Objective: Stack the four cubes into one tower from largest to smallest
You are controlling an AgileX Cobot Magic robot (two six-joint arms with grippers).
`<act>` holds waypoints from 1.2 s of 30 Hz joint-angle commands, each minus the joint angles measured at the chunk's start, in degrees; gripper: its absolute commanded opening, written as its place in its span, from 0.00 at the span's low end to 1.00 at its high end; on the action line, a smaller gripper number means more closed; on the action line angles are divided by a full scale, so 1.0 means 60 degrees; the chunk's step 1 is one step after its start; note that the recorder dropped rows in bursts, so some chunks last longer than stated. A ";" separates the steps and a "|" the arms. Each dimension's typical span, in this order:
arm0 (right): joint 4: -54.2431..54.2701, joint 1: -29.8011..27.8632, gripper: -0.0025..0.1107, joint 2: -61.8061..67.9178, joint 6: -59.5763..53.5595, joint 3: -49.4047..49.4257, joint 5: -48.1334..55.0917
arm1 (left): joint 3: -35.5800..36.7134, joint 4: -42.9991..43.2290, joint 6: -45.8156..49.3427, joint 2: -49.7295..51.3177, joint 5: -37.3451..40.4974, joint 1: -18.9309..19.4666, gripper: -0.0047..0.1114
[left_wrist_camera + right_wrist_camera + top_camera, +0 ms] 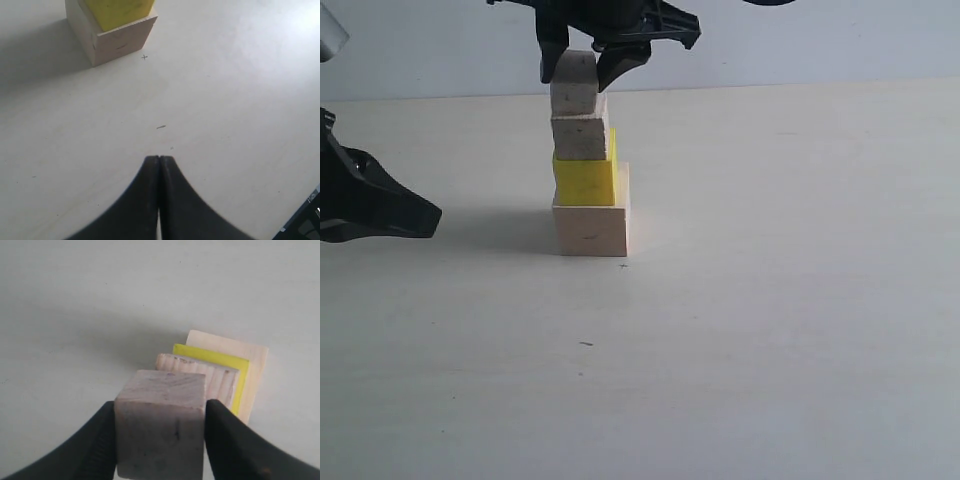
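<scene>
The tower stands mid-table: large pale cube (590, 230) at the bottom, then the yellow cube (585, 181) and the medium wood cube (580, 138). The smallest wood cube (573, 85) sits on top, its underside meeting the medium cube. My right gripper (582, 68) comes down from above, shut on it, one finger on each side. From the right wrist, the small cube (162, 425) fills the gap of the gripper (160, 405), with the medium (217, 377), yellow (237, 371) and large (255, 357) cubes stepped out below. My left gripper (415, 215) is shut and empty, left of the tower.
The pale table (780, 330) spreads around the tower under a light wall. The left wrist view shows the shut left gripper (159, 158) above bare table, with the large cube (120, 42) and the yellow cube (120, 10) farther off. A small dark mark (161, 127) lies between.
</scene>
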 commanded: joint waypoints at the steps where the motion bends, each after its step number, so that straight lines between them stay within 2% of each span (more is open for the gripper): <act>1: -0.0140 -0.0027 0.02 -0.0039 -0.0126 -0.0369 0.0040 | 0.0024 -0.0105 0.0081 -0.0069 -0.0062 -0.0006 0.04; 9: -0.0269 -0.0027 0.02 -0.0039 -0.0126 -0.0987 0.0497 | 0.0024 -0.0105 0.0128 -0.0069 -0.0062 -0.0006 0.04; 36: -0.0126 -0.0027 0.02 0.0404 0.0227 -0.0987 0.0497 | 0.0024 -0.0272 0.0229 -0.0069 -0.0025 -0.0006 0.04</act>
